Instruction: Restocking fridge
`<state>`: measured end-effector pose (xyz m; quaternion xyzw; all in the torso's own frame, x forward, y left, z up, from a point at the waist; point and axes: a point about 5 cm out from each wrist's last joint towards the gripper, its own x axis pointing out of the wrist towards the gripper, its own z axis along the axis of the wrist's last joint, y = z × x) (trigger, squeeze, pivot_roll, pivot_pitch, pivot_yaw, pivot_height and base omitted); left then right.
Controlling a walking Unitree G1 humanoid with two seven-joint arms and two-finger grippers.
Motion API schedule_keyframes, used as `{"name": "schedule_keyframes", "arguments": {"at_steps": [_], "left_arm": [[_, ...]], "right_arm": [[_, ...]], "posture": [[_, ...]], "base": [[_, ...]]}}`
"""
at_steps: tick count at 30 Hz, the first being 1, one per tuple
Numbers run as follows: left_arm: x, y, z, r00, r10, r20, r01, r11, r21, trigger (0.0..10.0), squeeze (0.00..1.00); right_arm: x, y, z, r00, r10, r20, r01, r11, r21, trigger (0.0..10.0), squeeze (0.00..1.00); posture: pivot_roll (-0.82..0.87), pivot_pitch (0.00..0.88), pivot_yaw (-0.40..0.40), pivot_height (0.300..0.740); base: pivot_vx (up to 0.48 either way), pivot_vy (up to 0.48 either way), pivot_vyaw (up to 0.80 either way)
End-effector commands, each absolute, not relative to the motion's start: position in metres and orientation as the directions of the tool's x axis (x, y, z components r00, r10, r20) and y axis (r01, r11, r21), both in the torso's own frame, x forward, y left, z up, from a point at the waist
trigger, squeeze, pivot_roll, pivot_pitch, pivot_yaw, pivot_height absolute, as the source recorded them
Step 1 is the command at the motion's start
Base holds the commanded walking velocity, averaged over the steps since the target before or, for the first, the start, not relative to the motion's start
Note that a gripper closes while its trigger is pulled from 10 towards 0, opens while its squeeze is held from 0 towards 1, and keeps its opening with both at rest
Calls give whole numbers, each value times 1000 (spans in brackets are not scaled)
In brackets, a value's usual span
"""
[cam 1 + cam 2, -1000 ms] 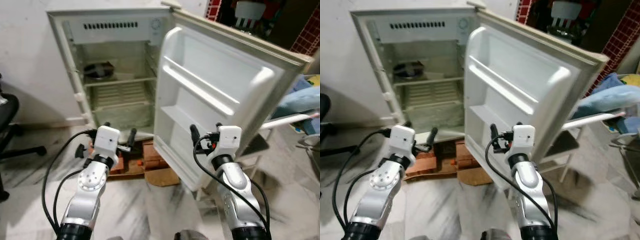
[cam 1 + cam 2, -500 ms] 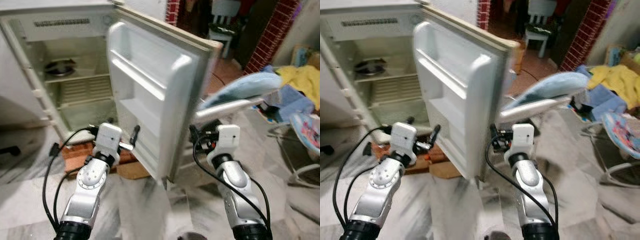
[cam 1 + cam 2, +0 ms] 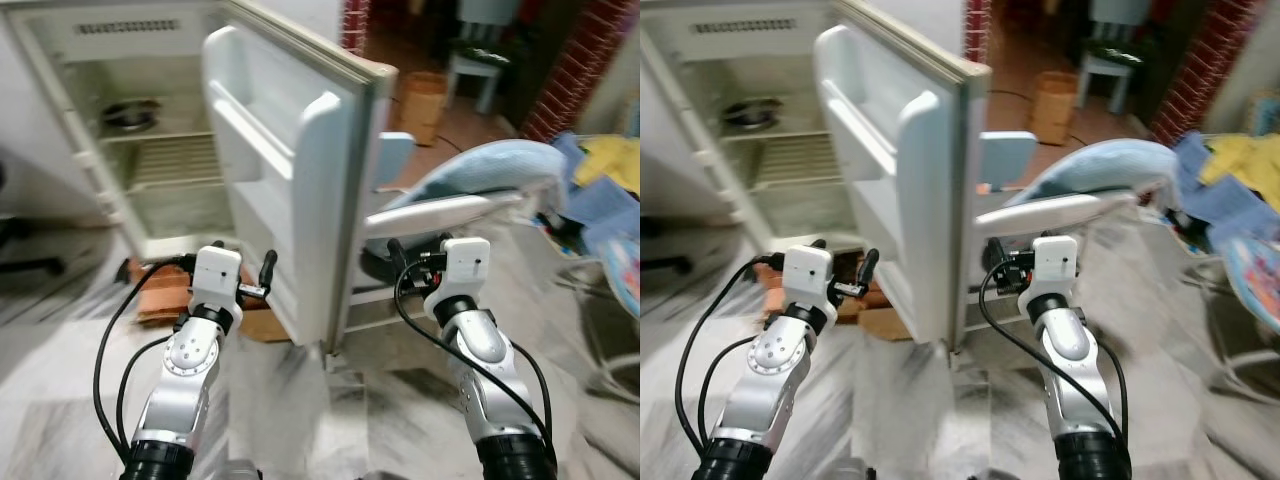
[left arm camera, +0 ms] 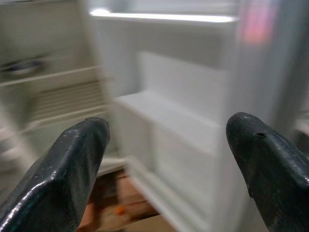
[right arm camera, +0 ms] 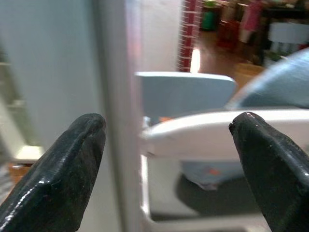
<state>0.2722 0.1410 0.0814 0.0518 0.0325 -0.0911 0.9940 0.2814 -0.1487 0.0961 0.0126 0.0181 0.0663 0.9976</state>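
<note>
The small white fridge (image 3: 60, 110) stands open at the left, its wire shelves bare except for a dark pan (image 3: 130, 113) on the upper one. Its door (image 3: 270, 170) swings wide toward me, edge on, with bare door racks. My left gripper (image 3: 240, 262) is open and holds nothing, just in front of the door's lower inner side; in the left wrist view its fingers (image 4: 72, 164) frame the door racks. On the outer side of the door edge my right gripper (image 3: 415, 262) is open too, with nothing between its fingers (image 5: 67, 159).
Red bricks (image 3: 160, 295) and a piece of cardboard (image 3: 265, 325) lie under the fridge front. A white chair draped in a blue cloth (image 3: 470, 190) stands just right of the door. Further right is a cloth pile (image 3: 610, 170); a brown paper bag stands beyond.
The whole picture has swung right, so the camera turned: the fridge sits further left and the door shows edge on. Both arms keep the same pose, grippers still open.
</note>
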Motion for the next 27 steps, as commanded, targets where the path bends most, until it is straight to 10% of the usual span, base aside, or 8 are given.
{"name": "schedule_keyframes", "arguments": {"at_steps": [1,27], "left_arm": [[272,145,80,981,-170,-92,179,979,93,10000,0],[259,151,72,960,-176,-219,184,983,14,10000,0]], "right_arm": [[284,-147,102,993,117,-8,-116,993,32,10000,0],[314,-146,117,991,120,64,-124,991,55,10000,0]], "posture": [[13,0,-15,740],[75,38,-14,740]], "base": [[0,0,763],[0,0,163]]}}
